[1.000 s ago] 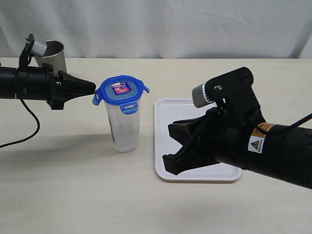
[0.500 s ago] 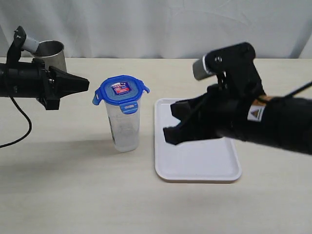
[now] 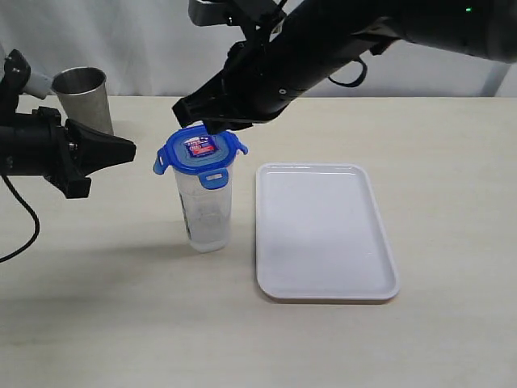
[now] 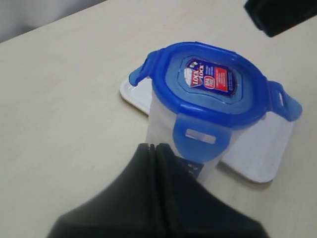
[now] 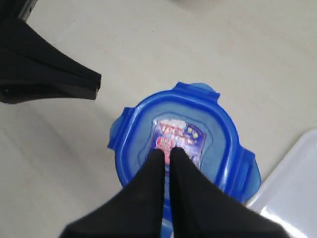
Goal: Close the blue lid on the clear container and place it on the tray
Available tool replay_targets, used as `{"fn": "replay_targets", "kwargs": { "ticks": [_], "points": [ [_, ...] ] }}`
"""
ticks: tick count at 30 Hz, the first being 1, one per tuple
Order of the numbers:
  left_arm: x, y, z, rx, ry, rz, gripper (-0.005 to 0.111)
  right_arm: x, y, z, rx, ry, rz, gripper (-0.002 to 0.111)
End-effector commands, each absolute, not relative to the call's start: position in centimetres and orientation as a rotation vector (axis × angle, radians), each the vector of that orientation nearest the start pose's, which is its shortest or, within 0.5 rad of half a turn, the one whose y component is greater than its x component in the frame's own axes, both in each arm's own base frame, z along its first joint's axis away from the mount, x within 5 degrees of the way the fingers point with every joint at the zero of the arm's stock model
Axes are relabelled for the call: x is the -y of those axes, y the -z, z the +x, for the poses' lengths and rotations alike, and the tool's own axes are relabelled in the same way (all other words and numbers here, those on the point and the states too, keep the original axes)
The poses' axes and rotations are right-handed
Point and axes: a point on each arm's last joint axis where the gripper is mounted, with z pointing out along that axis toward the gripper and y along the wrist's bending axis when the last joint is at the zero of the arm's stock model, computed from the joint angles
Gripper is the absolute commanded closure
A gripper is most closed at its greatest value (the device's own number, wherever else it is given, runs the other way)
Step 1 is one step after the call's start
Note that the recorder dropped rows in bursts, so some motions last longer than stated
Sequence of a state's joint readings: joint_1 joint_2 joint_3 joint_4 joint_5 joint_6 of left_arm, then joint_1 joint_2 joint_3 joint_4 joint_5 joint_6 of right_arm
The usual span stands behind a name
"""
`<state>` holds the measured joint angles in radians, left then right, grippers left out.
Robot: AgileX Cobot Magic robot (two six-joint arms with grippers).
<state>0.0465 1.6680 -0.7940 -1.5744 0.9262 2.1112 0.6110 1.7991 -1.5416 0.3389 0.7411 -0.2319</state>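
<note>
The tray [image 3: 380,267] lies right of centre on the table [image 3: 113,323], with the container [image 3: 206,214] upright just left of it and the lid [image 3: 200,151] on top. The right gripper [image 3: 202,123] hangs over the lid. The left gripper [image 3: 128,150] points at it, apart. Both have their jaws closed and empty.

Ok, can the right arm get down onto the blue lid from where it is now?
Probably yes. The right claw, shut, hangs right over the blue lid with nothing between them, and the left claw sits off to the side, clear of it.
</note>
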Motion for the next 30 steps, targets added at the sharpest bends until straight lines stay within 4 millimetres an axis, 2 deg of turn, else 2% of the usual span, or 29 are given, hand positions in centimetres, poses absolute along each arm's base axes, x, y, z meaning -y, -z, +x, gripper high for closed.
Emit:
{"fn": "replay_targets", "kwargs": {
  "ticks": [1, 9, 12, 15, 20, 23, 24, 26, 30],
  "points": [
    [6.2, -20.4, 29.7, -1.825, 0.766, 0.936, 0.107, -26.1, -29.1, 33.8, -2.388, -0.564, -0.838, 0.104],
    [6.6, -20.7, 29.4, -1.784, 0.831, 0.954, 0.107, -26.7, -26.0, 34.8, -2.460, -0.539, -0.854, 0.104],
    [7.0, -20.3, 29.5, -1.807, 0.815, 0.959, 0.107, -26.7, -25.8, 34.7, -2.472, -0.536, -0.861, 0.104],
    [8.5, -19.2, 29.7, -1.841, 0.827, 0.968, 0.107, -26.5, -25.6, 34.4, -2.514, -0.534, -0.890, 0.104],
    [8.3, -19.3, 29.9, -1.855, 0.793, 0.941, 0.107, -26.4, -25.0, 34.3, -2.540, -0.502, -0.927, 0.104],
    [6.8, -20.6, 30.0, -1.837, 0.738, 0.892, 0.107, -26.4, -25.3, 34.4, -2.522, -0.496, -0.931, 0.104],
    [5.5, -21.2, 30.3, -1.816, 0.742, 0.809, 0.107, -26.4, -25.4, 34.5, -2.510, -0.489, -0.931, 0.104],
    [4.2, -21.2, 30.0, -1.795, 0.787, 0.700, 0.107, -26.3, -25.7, 34.5, -2.494, -0.485, -0.927, 0.104],
    [2.0, -20.4, 29.0, -1.803, 0.825, 0.606, 0.107, -26.2, -26.9, 34.4, -2.442, -0.480, -0.917, 0.104]
  ]
}}
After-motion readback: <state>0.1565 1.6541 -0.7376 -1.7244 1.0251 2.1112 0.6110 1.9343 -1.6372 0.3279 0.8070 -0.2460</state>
